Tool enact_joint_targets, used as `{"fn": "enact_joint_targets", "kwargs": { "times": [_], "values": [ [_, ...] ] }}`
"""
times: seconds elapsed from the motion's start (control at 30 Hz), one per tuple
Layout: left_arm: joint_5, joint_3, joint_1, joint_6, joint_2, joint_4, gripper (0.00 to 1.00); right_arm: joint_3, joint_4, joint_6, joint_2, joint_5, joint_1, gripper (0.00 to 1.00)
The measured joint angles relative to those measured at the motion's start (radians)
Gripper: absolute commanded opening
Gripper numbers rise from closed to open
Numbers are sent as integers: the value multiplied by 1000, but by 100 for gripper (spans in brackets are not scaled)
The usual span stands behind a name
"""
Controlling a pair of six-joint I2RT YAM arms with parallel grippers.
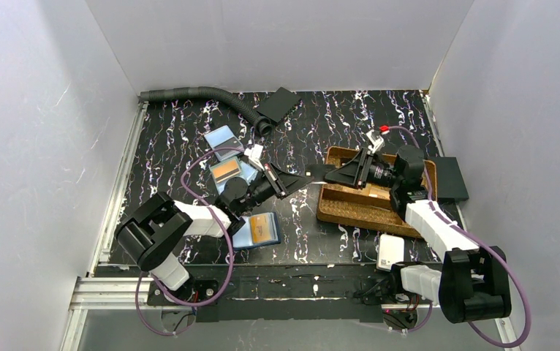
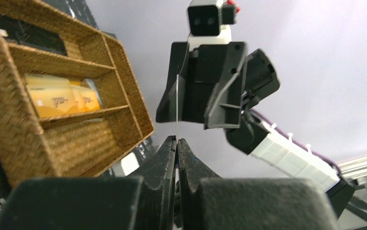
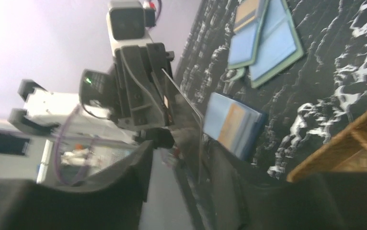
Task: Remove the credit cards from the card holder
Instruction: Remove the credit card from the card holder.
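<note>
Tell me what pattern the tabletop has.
The flat tabletop is black with white marbled streaks, clearest in the top external view.

Credit cards (image 1: 223, 138) left of tray (image 1: 350, 216); hose (image 1: 204, 93) behind cards; flat slab (image 1: 451, 179) right of tray.

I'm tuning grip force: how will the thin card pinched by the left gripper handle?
Probably stiff: seen edge-on, the card runs dead straight up from the left gripper, with no sag. Likely very light, since it is so thin. Its face looks smooth in the right wrist view, so it may slip or pivot in a fingertip pinch.
</note>
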Motion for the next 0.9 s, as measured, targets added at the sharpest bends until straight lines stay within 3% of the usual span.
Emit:
{"fn": "enact_joint_targets", "kwargs": {
  "times": [0.13,0.4,0.5,0.67,0.9],
  "values": [
    [49,-73,24,60,-45,-39,0,79,-222,-269,-5,-12,7,98],
    [227,-108,50,309,-329,-414,0,412,-836,-1059,30,-37,17,98],
    [283,-108,49,382,-411,-497,0,474,-1021,-1297,78,-33,85,98],
    [341,-105,49,441,-426,-577,0,513,-1219,-1517,147,-22,258,98],
    [373,-92,40,474,-425,-621,0,547,-1316,-1610,154,-27,278,91]
  ]
}}
